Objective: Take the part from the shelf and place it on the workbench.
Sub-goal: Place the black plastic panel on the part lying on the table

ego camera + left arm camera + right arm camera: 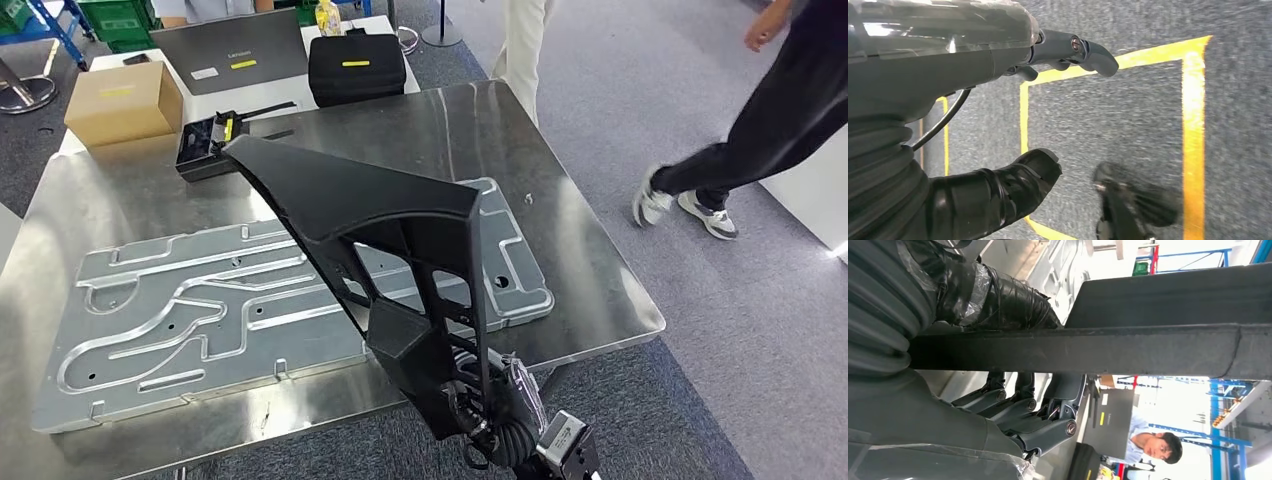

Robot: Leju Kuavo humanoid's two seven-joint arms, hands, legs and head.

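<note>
Head view: our right hand [490, 405] grips the black part [400, 240] by its lower end, holding it tilted above the steel workbench [590, 260] and the embossed metal plate [200, 310] lying on it. We count one part, one plate, one cardboard box [122, 100], one black case [356, 66] and one laptop [232, 48] at the far side. A person [760, 120] walks past on the right.

Left wrist view: our left hand [1013, 115] hangs over carpet w/ yellow tape [1193, 125], fingers spread, holding nothing.

Right wrist view: thumb on one face of the part [1128, 347], fingers [1038, 410] curled on the other, clamped.

Risks, in our judgement: the long part is held from one end, so it could pivot or slip; set down carelessly, it may knock the plate or overhang the bench edge.
</note>
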